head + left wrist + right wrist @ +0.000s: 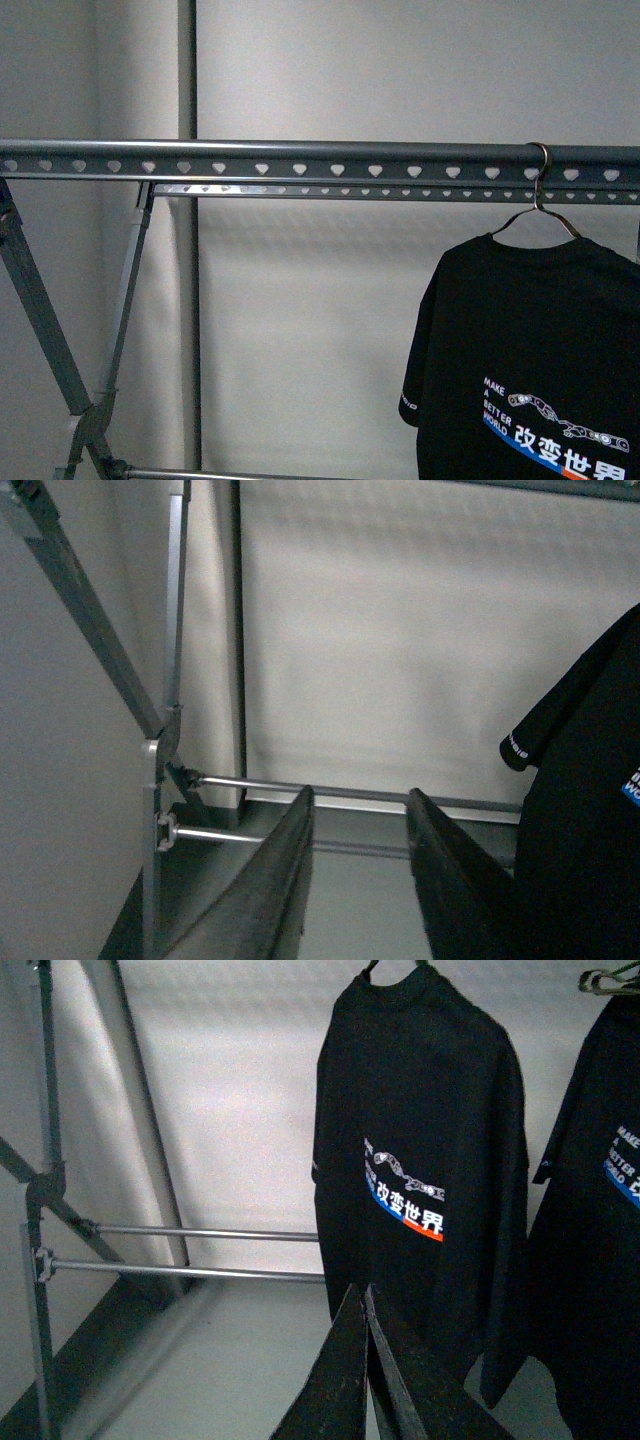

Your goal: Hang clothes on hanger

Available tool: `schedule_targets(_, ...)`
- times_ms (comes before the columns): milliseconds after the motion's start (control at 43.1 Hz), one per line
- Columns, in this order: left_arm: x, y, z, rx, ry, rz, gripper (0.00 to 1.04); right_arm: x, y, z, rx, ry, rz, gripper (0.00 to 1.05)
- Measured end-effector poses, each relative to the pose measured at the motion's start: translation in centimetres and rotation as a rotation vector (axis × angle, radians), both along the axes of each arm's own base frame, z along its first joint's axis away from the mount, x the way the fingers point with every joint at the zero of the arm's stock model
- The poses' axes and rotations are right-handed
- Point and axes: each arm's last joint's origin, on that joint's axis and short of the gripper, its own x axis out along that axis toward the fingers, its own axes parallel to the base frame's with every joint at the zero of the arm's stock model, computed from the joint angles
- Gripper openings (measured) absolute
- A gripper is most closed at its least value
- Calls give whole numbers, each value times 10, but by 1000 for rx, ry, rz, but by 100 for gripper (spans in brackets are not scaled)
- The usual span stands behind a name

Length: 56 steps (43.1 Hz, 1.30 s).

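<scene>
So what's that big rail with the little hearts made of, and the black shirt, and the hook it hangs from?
The rack rail looks like grey painted metal: smooth, dull sheen, cleanly punched heart holes. The T-shirt looks like soft knit fabric, probably cotton: matte, draping in folds. The wire hanger seems bare metal: thin, bent, shiny.

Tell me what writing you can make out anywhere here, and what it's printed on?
"MAKE A BETTER WORLD": white, stacked, on the T-shirt chest.
"改变世界": large white characters beneath it.
Sleeve hem print: too small to read.
Second shirt, right wrist view: only "MAKE" is clear; the rest is cut off.
Rack: heart-shaped holes, no text.
</scene>
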Motion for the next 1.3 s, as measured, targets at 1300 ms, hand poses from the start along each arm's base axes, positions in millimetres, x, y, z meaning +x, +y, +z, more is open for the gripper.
schedule_targets(1300,-138,-1,-116,26,-5,-6,4,0,-8,-24,-1,2,-43,2)
